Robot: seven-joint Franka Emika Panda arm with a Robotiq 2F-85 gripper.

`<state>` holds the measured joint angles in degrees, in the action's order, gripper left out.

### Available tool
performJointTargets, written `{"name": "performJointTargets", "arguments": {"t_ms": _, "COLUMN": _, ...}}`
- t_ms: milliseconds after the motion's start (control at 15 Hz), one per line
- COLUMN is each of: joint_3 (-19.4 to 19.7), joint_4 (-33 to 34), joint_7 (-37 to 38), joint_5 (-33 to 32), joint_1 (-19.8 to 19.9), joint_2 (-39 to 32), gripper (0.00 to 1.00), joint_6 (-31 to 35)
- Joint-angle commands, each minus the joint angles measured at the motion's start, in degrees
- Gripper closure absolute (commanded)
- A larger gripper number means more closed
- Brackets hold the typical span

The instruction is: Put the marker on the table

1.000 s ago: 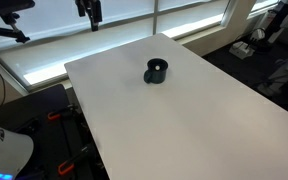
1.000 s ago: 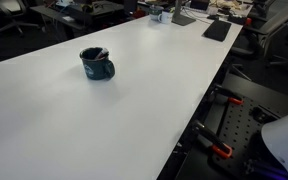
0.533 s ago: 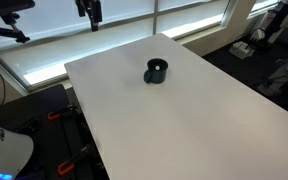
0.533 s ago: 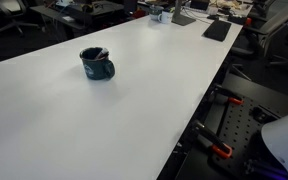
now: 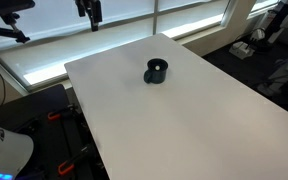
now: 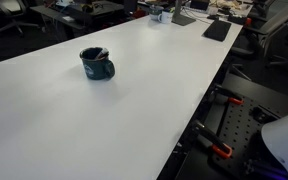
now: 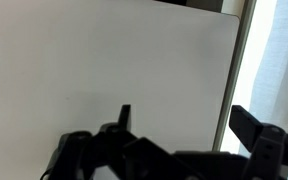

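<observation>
While the white counter (image 5: 184,125) fills most of both exterior views, among the things on it is a dark mug (image 6: 97,65), upright, toward one end of the counter and apart from every edge; inside the mug a slim pale object (image 6: 98,52) leans against the rim, most likely the marker, though it is too small to be sure; the counter around the mug is bare.

At the top of an exterior view, the dark end of the robot arm (image 5: 87,9) hangs high beyond the far edge of the counter, in front of a bright window (image 5: 44,50), well apart from the mug; in the wrist view two dark fingers (image 7: 125,118) rise from the bottom edge, spread wide with nothing between them; beneath them lies plain white counter and its far edge; the mug does not show in that view.

Judged from this, the task has not begun; the marker sits in the mug, untouched. Everything is left: carry the fingers over the mug, lower them around the marker, close on it, lift it clear of the rim, lay it on bare counter, and let go.
</observation>
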<state>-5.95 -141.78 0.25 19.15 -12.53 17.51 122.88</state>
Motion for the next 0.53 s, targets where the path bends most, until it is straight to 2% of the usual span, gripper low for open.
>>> {"name": "performJointTargets", "arguments": {"t_ms": 0, "joint_3": -0.61, "joint_4": 0.07, "joint_7": -0.16, "joint_5": 0.18, "joint_1": 0.66, "joint_2": 0.02, "gripper": 0.0, "joint_6": -0.16}}
{"name": "performJointTargets", "arguments": {"t_ms": 467, "joint_3": -0.45, "joint_4": 1.74, "joint_7": 0.11, "joint_5": 0.29, "joint_1": 1.06, "joint_2": -0.38, "gripper": 0.0, "joint_6": 1.74}}
